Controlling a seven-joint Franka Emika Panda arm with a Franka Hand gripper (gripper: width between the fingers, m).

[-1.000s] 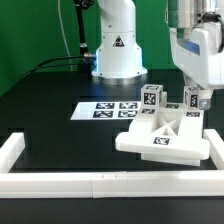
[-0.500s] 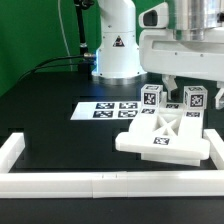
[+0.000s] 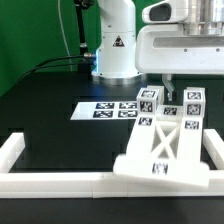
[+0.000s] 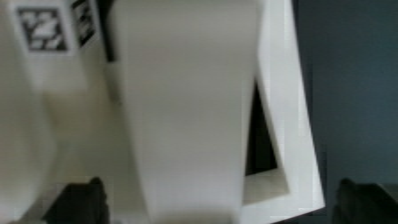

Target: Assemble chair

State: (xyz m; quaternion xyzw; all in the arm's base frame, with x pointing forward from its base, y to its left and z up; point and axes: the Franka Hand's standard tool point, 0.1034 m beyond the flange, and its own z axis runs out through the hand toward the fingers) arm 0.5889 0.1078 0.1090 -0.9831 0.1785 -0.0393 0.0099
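Observation:
The chair [image 3: 162, 150] is one joined white piece: an X-braced panel with tags, and two square legs whose tagged ends [image 3: 150, 97] point to the back. It lies slanted at the exterior view's right, with its near end on the front rail. My gripper [image 3: 177, 97] hangs over the far end, astride the right leg. In the wrist view a broad white chair part [image 4: 187, 120] fills the frame. The gripper [image 4: 222, 206] is open, and its dark fingertips [image 4: 82, 204] stand on either side of that part. I cannot tell whether they touch it.
The marker board [image 3: 103, 110] lies flat on the black table, left of the chair. White border rails [image 3: 60, 182] run along the front and up the left side [image 3: 9, 150]. The arm's white base [image 3: 117, 45] stands at the back.
The chair has swung from lying low to a longer, slanted pose reaching onto the front rail. The gripper hand turned in place above it, and its jaws widened.

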